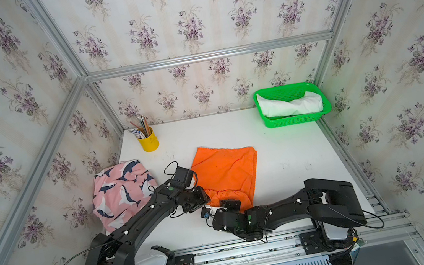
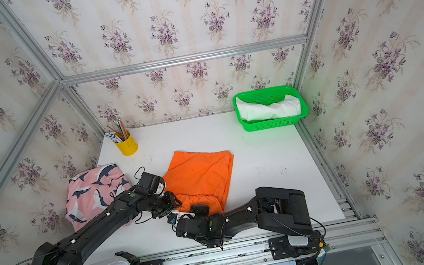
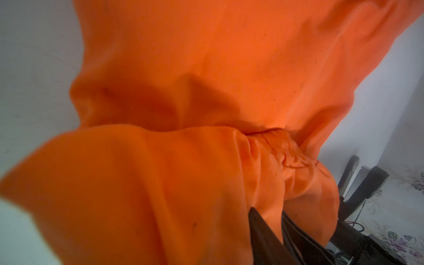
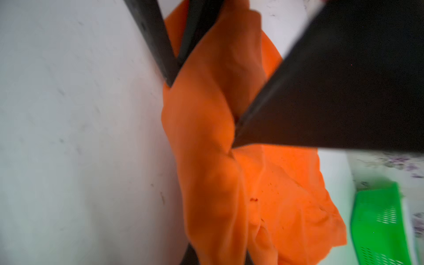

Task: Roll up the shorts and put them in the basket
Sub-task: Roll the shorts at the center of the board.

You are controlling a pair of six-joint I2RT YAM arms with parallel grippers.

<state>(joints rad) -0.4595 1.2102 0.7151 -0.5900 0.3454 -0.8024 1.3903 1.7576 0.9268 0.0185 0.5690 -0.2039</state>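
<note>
Cloth fills most of the left wrist view, and the left gripper's black fingers show large in the right one. In the left wrist view the left gripper [image 3: 268, 212] is down to two black fingers [image 3: 261, 238] with a fold of the orange shorts [image 1: 228, 168] between them. Whether they pinch it or stand slack I cannot tell. In the right wrist view only the tips of the right gripper [image 4: 219, 257] poke out on either side of a bunched ridge of the same shorts. They are cut off at the picture's edge and seem clamped on the ridge.

In both top views the left arm [image 1: 138, 224] and right arm [image 1: 282, 209] cover the fingertips and the near left corner of the garment. Its gathered waistband lies there, close to the near edge of the table [image 1: 291, 160]. The rest of the orange shorts spreads flat at mid-table toward the far edge.

The shark-print shorts [image 1: 121, 192] sit crumpled at the left edge, partly behind the left arm. The white shorts [image 1: 291, 106] lie in the green basket [image 1: 290, 121] at the far right corner. A yellow cup [image 1: 150, 143] of pencils [image 1: 142, 123] stands at the far left corner. Bare tabletop runs from the orange shorts to the right edge, and along the far edge between cup and basket.
</note>
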